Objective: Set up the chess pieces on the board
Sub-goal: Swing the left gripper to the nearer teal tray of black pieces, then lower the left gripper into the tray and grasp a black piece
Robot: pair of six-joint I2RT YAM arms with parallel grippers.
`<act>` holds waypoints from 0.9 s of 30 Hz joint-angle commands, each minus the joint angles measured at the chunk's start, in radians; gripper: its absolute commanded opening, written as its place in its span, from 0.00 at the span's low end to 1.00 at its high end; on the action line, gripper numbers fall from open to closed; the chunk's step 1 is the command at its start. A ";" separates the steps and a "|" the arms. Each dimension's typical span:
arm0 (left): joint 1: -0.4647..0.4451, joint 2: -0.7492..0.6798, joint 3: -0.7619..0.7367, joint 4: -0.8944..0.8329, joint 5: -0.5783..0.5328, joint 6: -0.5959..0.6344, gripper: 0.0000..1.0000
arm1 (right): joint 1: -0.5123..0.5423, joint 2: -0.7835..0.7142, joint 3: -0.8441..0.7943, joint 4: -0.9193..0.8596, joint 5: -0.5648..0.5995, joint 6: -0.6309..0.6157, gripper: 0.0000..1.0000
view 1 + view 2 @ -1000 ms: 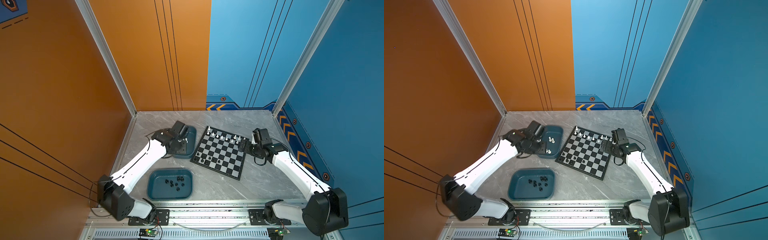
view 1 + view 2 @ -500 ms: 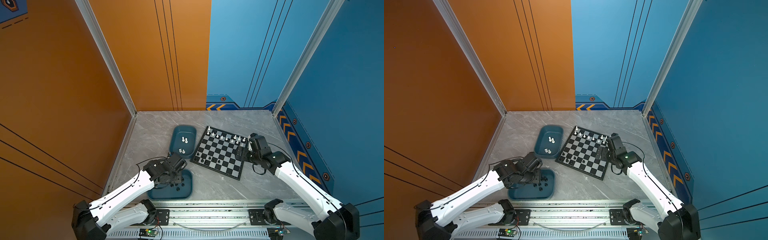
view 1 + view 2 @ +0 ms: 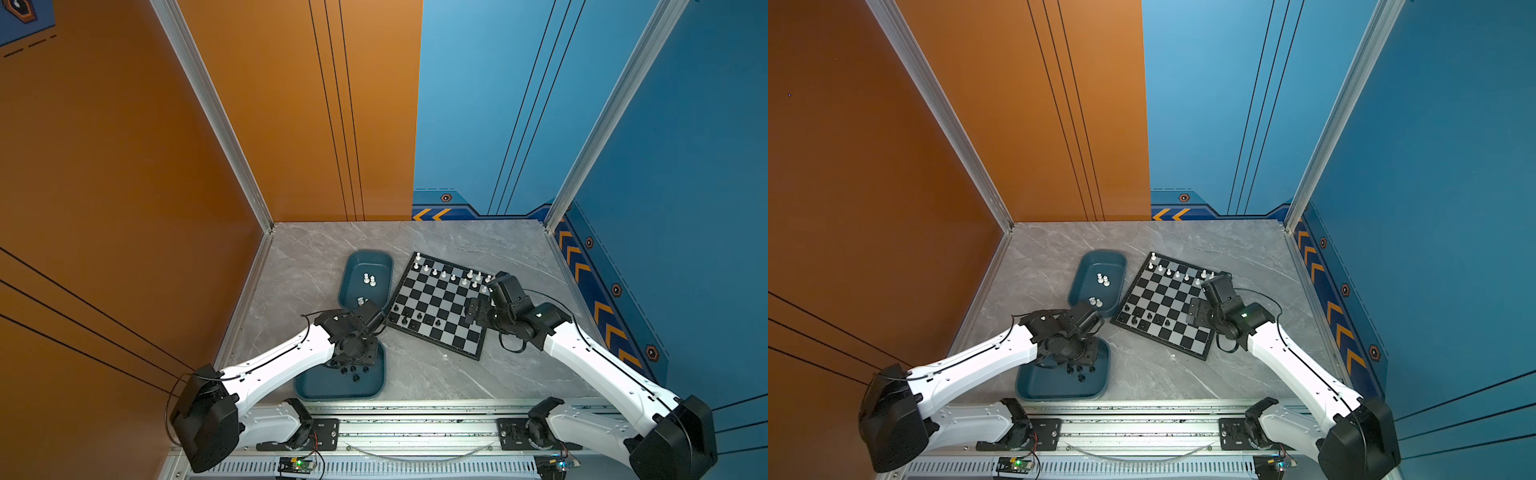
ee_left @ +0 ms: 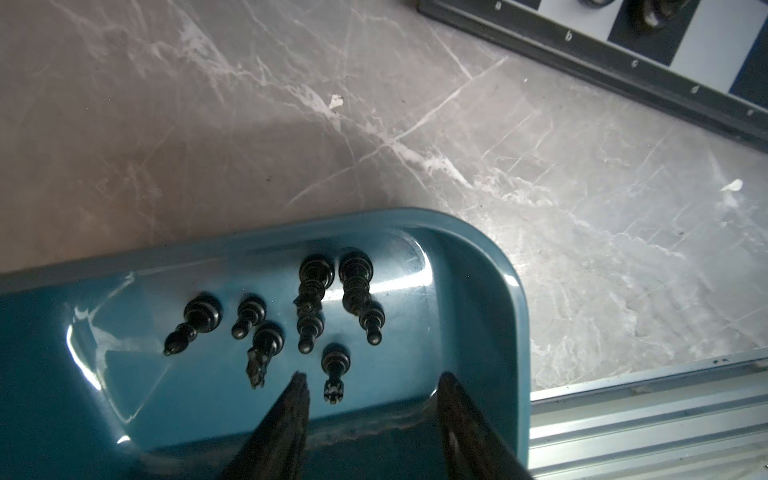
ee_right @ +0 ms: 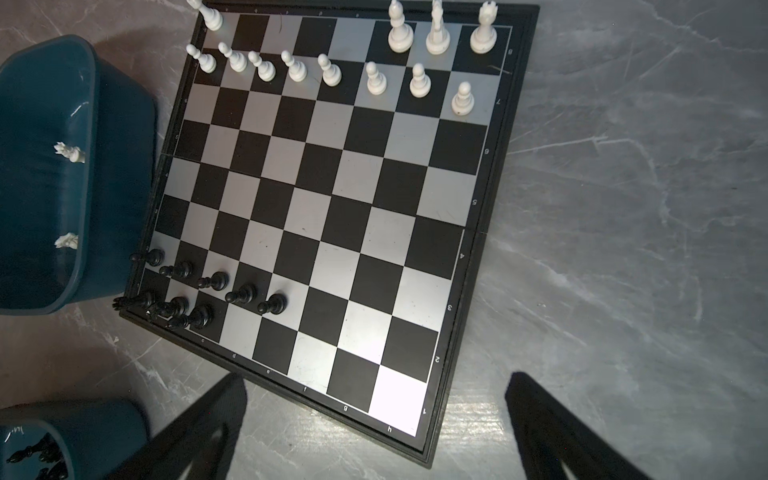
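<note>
1. Taking the back wall as 12 o'clock, the near tray (image 3: pixel 340 392) at 7 o'clock on the table holds eight black pieces (image 4: pixel 309 332). They stand upright in a cluster by one rounded corner.
2. The far tray (image 3: pixel 1100 253), at 10 o'clock, holds four white pieces (image 3: pixel 1103 279) in two pairs.
3. The board (image 3: pixel 442 309) lies just right of centre, slightly turned, its 9 o'clock side just beside the far tray. Twelve white men line its 12 o'clock edge. Eight black men crowd its 7 o'clock corner.
4. The left gripper (image 4: pixel 372 377) hangs over the near tray, jaws half apart with nothing between them. The right gripper (image 5: pixel 376 377) hovers at the board's 4 o'clock side, jaws spread wide and empty.
5. The tabletop (image 3: pixel 436 374) is a grey slab with a marble pattern and pale veins. An orange wall (image 3: pixel 291 124) runs from 9 to 12 o'clock. A blue wall (image 3: pixel 478 104) runs from 12 to 3 o'clock, with orange chevrons (image 3: pixel 432 215) along its foot. An aluminium rail (image 3: pixel 415 428) at 6 o'clock carries both arm bases.
6. The trays are glossy teal, rounded rectangles with raised rims. The board is flat, with black and silver squares inside a thin black border marked with letters and numbers.
</note>
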 commanded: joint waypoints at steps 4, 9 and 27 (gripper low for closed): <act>0.056 0.042 0.046 0.024 0.063 0.100 0.49 | 0.014 -0.029 0.018 -0.056 0.067 0.046 1.00; 0.072 0.091 0.057 0.024 0.094 0.136 0.41 | 0.014 -0.050 0.004 -0.062 0.078 0.061 1.00; 0.074 0.128 0.049 0.027 0.080 0.156 0.38 | 0.019 -0.118 -0.040 -0.095 0.098 0.090 1.00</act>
